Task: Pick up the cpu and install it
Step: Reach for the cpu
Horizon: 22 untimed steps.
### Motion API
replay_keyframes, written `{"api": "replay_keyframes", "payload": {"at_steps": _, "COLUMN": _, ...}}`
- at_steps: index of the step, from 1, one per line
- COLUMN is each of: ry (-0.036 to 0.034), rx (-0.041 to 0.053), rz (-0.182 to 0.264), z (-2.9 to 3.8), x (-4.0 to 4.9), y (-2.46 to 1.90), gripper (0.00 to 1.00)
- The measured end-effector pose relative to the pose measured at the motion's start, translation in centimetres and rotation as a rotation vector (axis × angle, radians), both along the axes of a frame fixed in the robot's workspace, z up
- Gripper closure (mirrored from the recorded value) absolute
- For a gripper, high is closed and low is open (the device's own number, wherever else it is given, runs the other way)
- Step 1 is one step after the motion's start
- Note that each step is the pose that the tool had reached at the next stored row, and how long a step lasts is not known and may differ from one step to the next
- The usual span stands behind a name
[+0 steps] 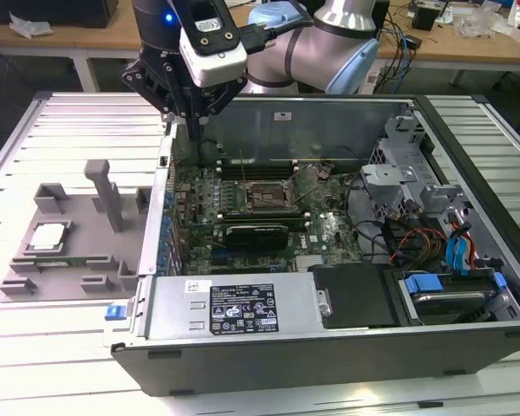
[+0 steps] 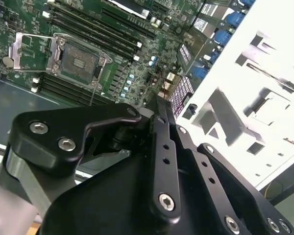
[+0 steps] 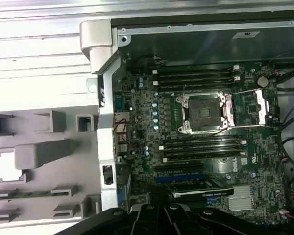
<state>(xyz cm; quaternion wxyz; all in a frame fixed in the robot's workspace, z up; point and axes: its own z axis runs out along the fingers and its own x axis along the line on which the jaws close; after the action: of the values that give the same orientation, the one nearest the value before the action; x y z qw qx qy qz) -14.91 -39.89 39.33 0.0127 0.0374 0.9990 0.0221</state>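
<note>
fingers (image 1: 192, 134) look pinched together and empty over the case wall (image 1: 159, 217), while the cpu (image 1: 48, 236) sits well apart in the grey holder (image 1: 87, 247) on the table (image 1: 35, 347), so imo coming down on it without opening could scrape or shove the chip.

The exterior view stands back, looking down obliquely over the whole case (image 1: 243, 347) and the fixture (image 1: 69, 234) beside it. Both wrist views ride above — nearer, facing down — and share the socket (image 3: 203, 113) and fixture with it.
</note>
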Motion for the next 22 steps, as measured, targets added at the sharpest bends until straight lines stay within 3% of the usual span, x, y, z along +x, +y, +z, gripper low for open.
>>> {"api": "replay_keyframes", "payload": {"at_steps": 13, "ry": -0.0005, "rx": 0.0, "rz": 0.0, "z": 0.0, "x": -1.12, "y": 0.0, "gripper": 0.89}}
{"api": "replay_keyframes", "payload": {"at_steps": 22, "ry": -0.0015, "rx": 0.0, "rz": 0.0, "z": 0.0, "x": -2.36, "y": 0.0, "gripper": 0.89}}
